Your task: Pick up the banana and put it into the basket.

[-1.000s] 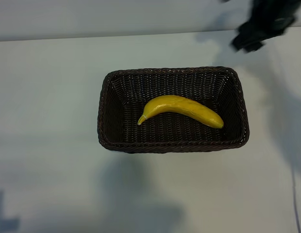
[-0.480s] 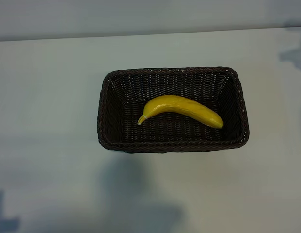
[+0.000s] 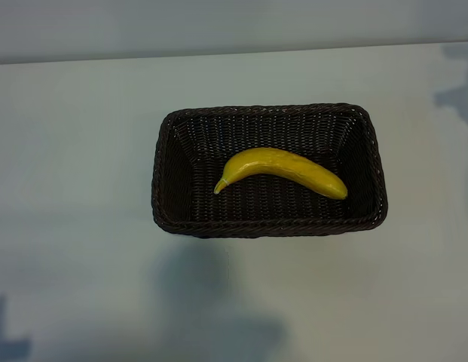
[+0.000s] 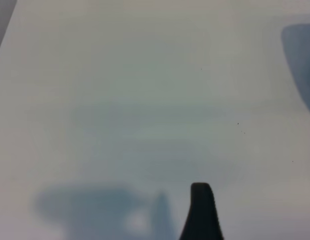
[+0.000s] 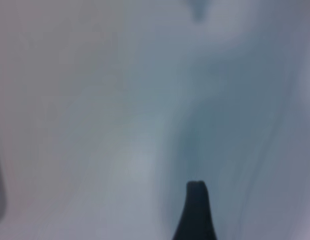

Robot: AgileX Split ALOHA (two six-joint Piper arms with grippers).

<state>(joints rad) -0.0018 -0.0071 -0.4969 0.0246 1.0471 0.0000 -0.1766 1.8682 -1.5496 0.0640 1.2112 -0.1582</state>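
Note:
The yellow banana lies flat on the floor of the dark brown wicker basket, stem end toward the basket's left. The basket stands at the middle of the pale table. Neither arm shows in the exterior view. In the left wrist view a single dark fingertip of the left gripper hangs over bare table, with nothing against it. The right wrist view likewise shows one dark fingertip of the right gripper over bare table, holding nothing. Both grippers are away from the basket.
The pale table surrounds the basket on all sides. Soft arm shadows fall on it in front of the basket and at the far right edge. The table's far edge meets a grey wall along the top.
The dark part of the right arm at the exterior view's upper right has withdrawn out of the picture. Banana and basket have not moved.

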